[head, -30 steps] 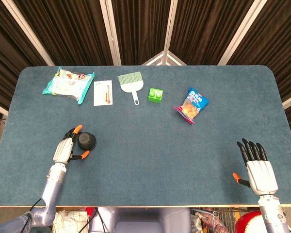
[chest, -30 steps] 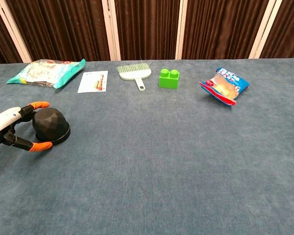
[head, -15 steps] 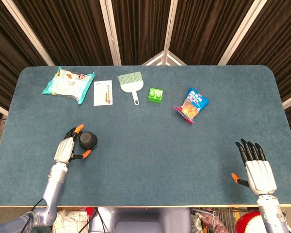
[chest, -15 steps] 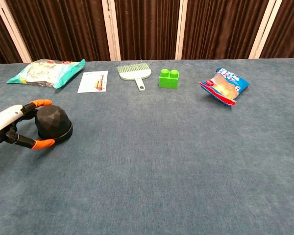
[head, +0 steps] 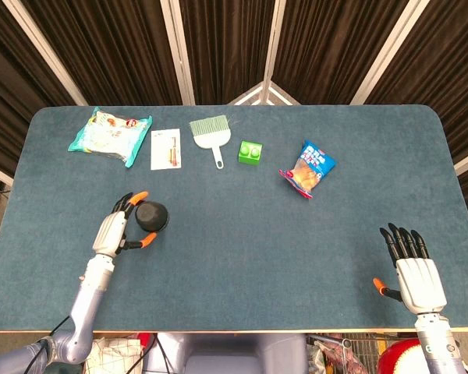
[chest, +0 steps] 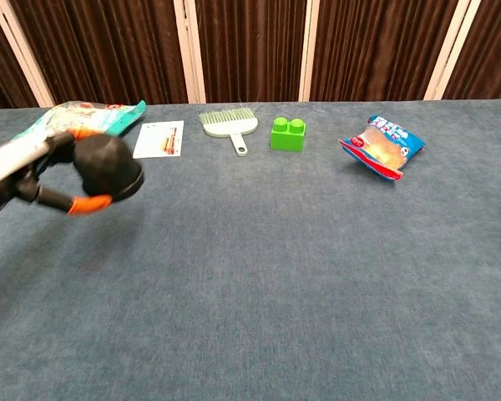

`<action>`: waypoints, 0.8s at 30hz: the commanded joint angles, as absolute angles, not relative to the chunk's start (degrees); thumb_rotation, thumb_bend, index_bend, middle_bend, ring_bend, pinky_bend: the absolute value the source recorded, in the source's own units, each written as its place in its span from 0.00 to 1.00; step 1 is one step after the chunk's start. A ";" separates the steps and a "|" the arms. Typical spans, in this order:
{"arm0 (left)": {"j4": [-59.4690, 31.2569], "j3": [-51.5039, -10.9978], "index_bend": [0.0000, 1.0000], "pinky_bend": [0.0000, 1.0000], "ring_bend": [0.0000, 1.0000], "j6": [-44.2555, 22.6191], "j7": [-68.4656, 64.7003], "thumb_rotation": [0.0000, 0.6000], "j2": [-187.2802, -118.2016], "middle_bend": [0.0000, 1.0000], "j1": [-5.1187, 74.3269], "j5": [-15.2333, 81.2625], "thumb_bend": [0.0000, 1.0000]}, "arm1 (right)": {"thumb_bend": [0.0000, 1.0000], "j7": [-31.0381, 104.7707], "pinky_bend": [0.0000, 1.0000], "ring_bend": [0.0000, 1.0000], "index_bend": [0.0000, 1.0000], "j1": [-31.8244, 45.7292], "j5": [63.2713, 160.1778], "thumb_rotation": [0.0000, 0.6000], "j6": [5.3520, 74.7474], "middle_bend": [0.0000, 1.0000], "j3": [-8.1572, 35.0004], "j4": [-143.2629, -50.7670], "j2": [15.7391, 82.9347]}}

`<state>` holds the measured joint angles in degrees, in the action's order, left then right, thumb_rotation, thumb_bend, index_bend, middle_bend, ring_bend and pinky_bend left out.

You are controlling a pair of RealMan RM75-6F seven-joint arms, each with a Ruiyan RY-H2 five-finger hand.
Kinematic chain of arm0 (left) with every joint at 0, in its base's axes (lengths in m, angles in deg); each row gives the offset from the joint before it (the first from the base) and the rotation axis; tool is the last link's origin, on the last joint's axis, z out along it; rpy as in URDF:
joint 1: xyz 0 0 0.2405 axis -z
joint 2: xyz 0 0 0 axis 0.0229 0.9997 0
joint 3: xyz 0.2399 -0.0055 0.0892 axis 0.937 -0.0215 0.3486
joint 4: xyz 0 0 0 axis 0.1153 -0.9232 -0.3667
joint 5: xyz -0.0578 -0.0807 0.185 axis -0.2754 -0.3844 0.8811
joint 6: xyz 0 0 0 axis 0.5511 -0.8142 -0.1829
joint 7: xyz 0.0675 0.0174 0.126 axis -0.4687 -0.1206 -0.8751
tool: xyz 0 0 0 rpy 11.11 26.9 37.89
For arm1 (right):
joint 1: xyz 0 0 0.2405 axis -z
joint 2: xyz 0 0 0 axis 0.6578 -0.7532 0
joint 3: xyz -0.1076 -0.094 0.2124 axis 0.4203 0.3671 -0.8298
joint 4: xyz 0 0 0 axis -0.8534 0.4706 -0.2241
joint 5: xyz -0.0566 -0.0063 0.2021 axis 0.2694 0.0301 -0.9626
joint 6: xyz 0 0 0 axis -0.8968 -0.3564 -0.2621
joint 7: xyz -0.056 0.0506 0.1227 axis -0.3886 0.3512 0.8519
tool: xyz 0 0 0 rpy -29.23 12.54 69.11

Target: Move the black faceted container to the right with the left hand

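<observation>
Chest view: our left hand (chest: 21, 177) fingers (chest: 88, 204) grip the black faceted container (chest: 108, 166), lifted off the table (chest: 275, 276). Beyond it lie a card (chest: 159, 139), teal packet (chest: 77, 122), brush (chest: 229, 124), green block (chest: 288, 134), snack bag (chest: 382, 147). Right hand (head: 416, 274) hovers above the table, fingers spread.

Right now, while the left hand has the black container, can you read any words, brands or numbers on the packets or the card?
None can be read.
Teal snack bag: printing too small and blurred.
White card: marks too small.
Blue and red snack packet: lettering blurred.
Black faceted container, held by the left hand: no label shows.
</observation>
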<state>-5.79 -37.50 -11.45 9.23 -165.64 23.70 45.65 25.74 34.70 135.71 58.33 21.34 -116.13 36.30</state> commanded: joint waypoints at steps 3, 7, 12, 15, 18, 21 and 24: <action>15.02 -43.06 0.16 0.00 0.00 -11.52 -5.01 1.00 -156.95 0.37 26.35 40.28 0.53 | 0.21 25.51 0.00 0.01 0.00 34.54 135.51 1.00 57.98 0.00 21.30 -115.96 36.35; 21.50 -43.28 0.16 0.00 0.00 -13.86 -11.91 1.00 -153.58 0.37 25.42 34.86 0.53 | 0.21 25.12 0.00 0.01 0.00 34.42 135.62 1.00 57.75 0.00 21.44 -115.98 36.61; 13.79 -41.29 0.17 0.00 0.00 -9.60 -8.91 1.00 -154.52 0.36 25.36 28.57 0.53 | 0.21 25.45 0.00 0.01 0.00 34.55 135.91 1.00 58.10 0.00 21.53 -116.14 36.55; 5.76 -39.58 0.17 0.00 0.00 -4.70 -6.97 1.00 -157.89 0.35 26.78 25.44 0.53 | 0.21 25.74 0.00 0.01 0.00 34.44 135.87 1.00 58.01 0.00 21.44 -116.06 36.66; -0.37 -38.79 0.16 0.00 0.00 -1.38 -7.07 1.00 -161.91 0.33 28.88 23.56 0.53 | 0.21 25.75 0.00 0.01 0.00 34.24 135.63 1.00 57.60 0.00 21.35 -115.81 36.85; -1.80 -40.31 0.15 0.00 0.00 0.05 -8.12 1.00 -165.21 0.33 31.94 22.52 0.53 | 0.21 25.81 0.00 0.01 0.00 34.18 135.22 1.00 57.34 0.00 21.24 -115.46 36.77; 2.87 -42.23 0.15 0.00 0.00 -3.20 -11.59 1.00 -166.28 0.33 34.44 24.66 0.53 | 0.21 26.23 0.00 0.01 0.00 34.19 135.00 1.00 57.19 0.00 21.24 -115.49 36.48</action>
<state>-1.79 -40.62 -1.46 -8.91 -164.29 30.78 24.39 26.12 34.19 135.07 57.24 21.25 -115.49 36.56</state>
